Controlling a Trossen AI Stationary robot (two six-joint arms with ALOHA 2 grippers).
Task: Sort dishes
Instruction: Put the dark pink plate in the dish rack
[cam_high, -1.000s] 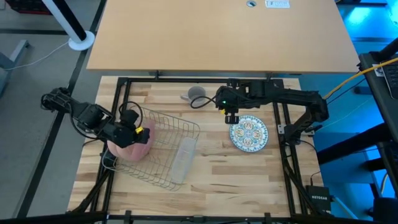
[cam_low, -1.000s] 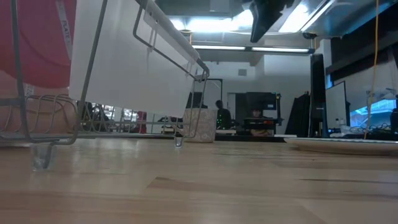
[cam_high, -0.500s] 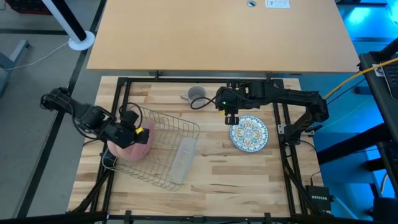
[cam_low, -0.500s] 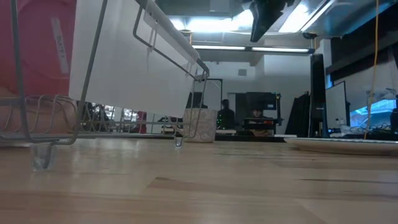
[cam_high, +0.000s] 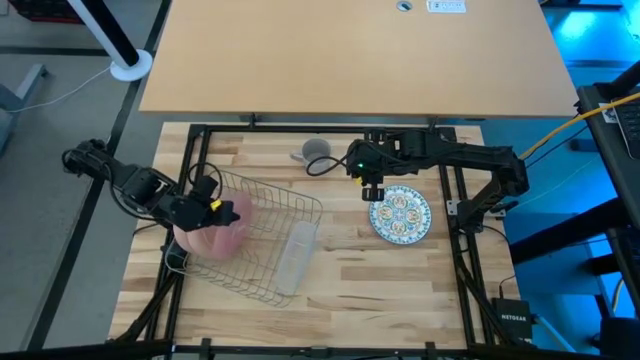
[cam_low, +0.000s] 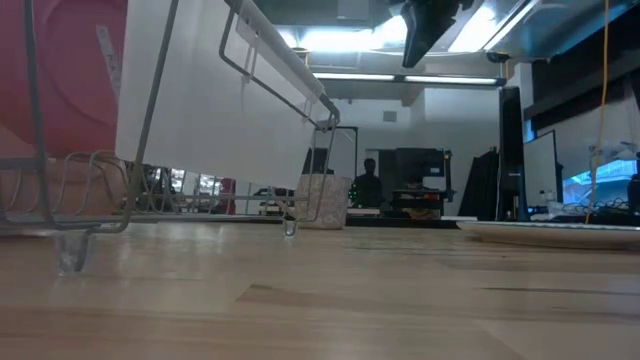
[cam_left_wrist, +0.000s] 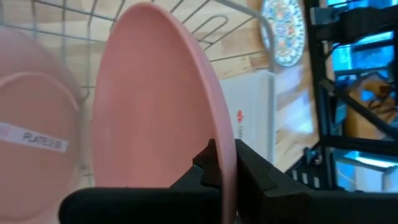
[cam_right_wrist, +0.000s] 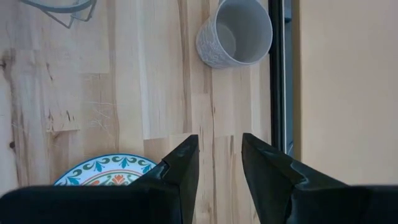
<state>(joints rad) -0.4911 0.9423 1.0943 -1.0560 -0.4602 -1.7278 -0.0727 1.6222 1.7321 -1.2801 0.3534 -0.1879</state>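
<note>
Looking straight down, the left tool (cam_high: 207, 205) sits at the left end of the wire rack (cam_high: 262, 240), clamped on a salmon-pink plate (cam_high: 218, 222) that it holds on edge inside the rack. The patterned plate (cam_high: 400, 215) lies flat on the table (cam_high: 340, 290) well to the right, and the right tool (cam_high: 371, 189) hangs just beside its far-left rim, above the wood. A grey cup (cam_high: 316, 152) stands behind, between the two arms. The right arm is plainly the nearer one to the patterned plate; the left arm is the one busy in the rack. From here I cannot separate one pink plate from a second.

At table height, the rack's wires (cam_low: 150, 120) fill the left half, with pink plate (cam_low: 60, 70) showing behind them, cut off by the picture's edge. The patterned plate (cam_low: 550, 230) shows only as a thin flat rim at the right. A dark arm part (cam_low: 425, 30) hangs from above; its fingers are in sight. A person stands far back in the room.

The left wrist camera gives the key relation: the held pink plate (cam_left_wrist: 161, 112) stands upright, edge-on, its rim pinched between the fingers (cam_left_wrist: 249, 171), face parallel to a second pink plate (cam_left_wrist: 37, 124) just beside it. Whether the two touch is unclear.

The right wrist camera shows its fingers (cam_right_wrist: 177, 165) parted and empty, the patterned plate's rim (cam_right_wrist: 106, 171) just below them, half hidden.
</note>
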